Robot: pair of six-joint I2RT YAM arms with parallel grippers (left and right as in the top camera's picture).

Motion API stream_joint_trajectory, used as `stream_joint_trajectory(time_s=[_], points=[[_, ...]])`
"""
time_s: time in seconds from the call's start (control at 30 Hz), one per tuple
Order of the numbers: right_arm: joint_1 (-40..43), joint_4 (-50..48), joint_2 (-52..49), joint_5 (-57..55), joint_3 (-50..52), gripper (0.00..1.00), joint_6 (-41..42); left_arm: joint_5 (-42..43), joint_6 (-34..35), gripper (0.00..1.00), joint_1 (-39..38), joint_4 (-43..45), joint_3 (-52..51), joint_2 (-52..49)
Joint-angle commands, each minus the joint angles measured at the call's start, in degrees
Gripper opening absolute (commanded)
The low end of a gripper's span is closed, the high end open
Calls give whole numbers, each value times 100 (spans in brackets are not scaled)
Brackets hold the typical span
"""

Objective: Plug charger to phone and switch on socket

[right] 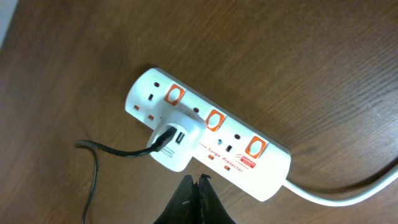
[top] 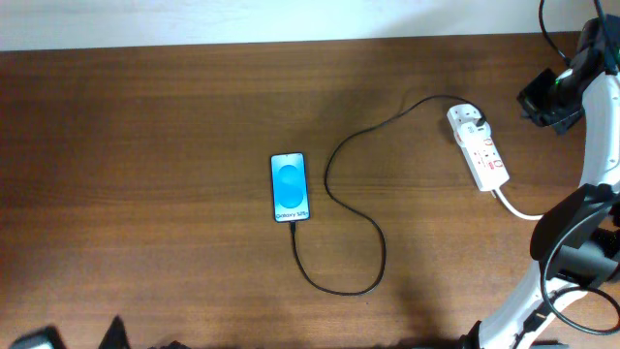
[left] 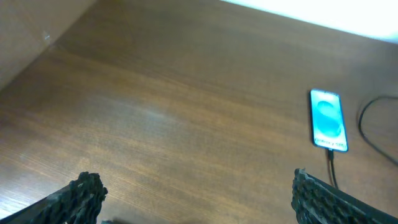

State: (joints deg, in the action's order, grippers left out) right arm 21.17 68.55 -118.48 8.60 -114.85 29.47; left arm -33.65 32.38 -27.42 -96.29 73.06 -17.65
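Observation:
The phone (top: 290,187) lies flat mid-table, its blue screen lit; the left wrist view shows the phone (left: 327,119) far to the right. The black charger cable (top: 356,287) meets the phone's lower edge, loops round and runs to the white socket (top: 478,145). In the right wrist view, the cable (right: 93,168) ends in a white adapter (right: 177,140) seated in the socket (right: 267,171), beside red switches (right: 214,119). My right gripper (right: 198,179) is shut and empty, well above the table, to the right of the socket's far end. My left gripper (left: 198,193) hangs wide open over bare wood.
The socket's thick white cord (top: 518,206) runs off toward the right arm's base (top: 572,252). The table's far edge meets a pale wall (top: 291,19). Bare wood (top: 145,174) spreads left of the phone.

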Motion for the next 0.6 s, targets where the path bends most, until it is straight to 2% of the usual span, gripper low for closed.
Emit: stream_joint_trajectory(time_s=[0.0, 0.13, 0.33, 0.43, 0.57], points=[[-42, 118, -96, -181, 52, 4, -59, -387, -74, 99, -17, -42, -293, 1060], [-42, 197, -122, -177, 190, 4, -76, -389, -74, 99, -17, -42, -302, 1729], [-57, -210, -560, 92, 756, 4, -76, -516, -72, 99, -17, -26, -605, 1727], [-55, -586, -780, 645, 761, 4, -55, -516, -72, 99, -17, -24, -605, 1727], [-57, -774, -1054, 772, 761, 4, 31, -516, -72, 99, -17, -24, -605, 1727]])
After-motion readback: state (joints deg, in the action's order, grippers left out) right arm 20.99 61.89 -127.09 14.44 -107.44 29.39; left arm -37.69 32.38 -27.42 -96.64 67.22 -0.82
